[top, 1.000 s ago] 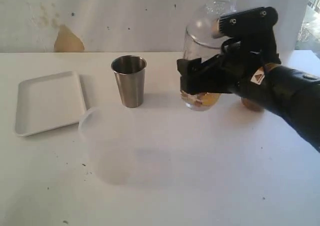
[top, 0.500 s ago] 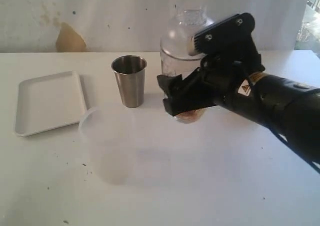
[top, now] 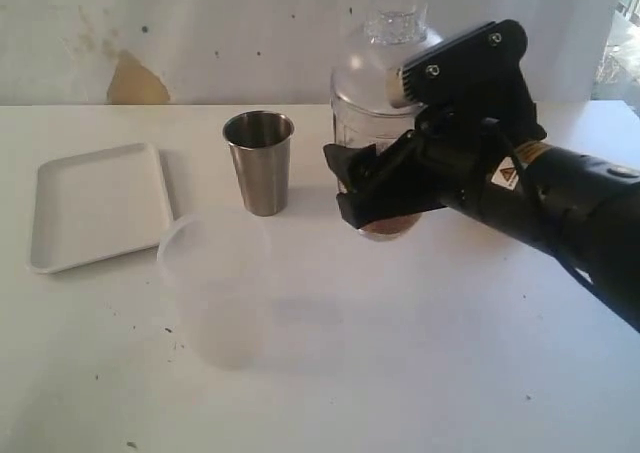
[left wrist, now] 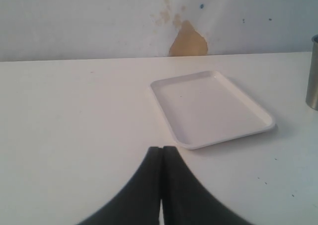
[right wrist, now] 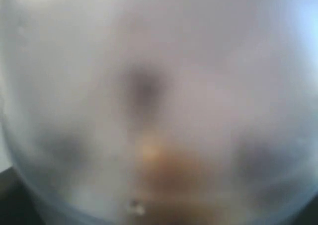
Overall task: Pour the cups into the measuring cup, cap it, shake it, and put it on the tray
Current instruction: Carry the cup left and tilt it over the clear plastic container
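a: right gripper [top: 348, 188], state?
b: jaws stood wide and clamped on the measuring cup [top: 372, 98], one finger on either side of its lower body. the cup was upright with its cap [top: 396, 20] on top and brownish contents [top: 392, 227] at the bottom. could not tell whether its base touched the table [top: 420, 353] or hung just above it.
a: where was the cup?
b: right of centre, toward the far side of the table. it was near the steel tumbler [top: 258, 163], to the tumbler's right, and apart from it. the right wrist view was filled by a blurred clear wall with a brown-orange patch low in it; no detail was readable there.
a: left gripper [left wrist: 161, 150]?
b: closed, its two fingers pressed flat against each other. seen only from its own wrist camera, where it hung above the table with the tray [left wrist: 213, 111] lying ahead of it.
a: remaining items?
b: the tray lay flat at the left of the table. the tumbler stood upright between the tray and the measuring cup, touching neither. a frosted plastic cup [top: 215, 288] stood upright nearer than the tumbler, close by the tray's near right corner; contact with the tray could not be judged.
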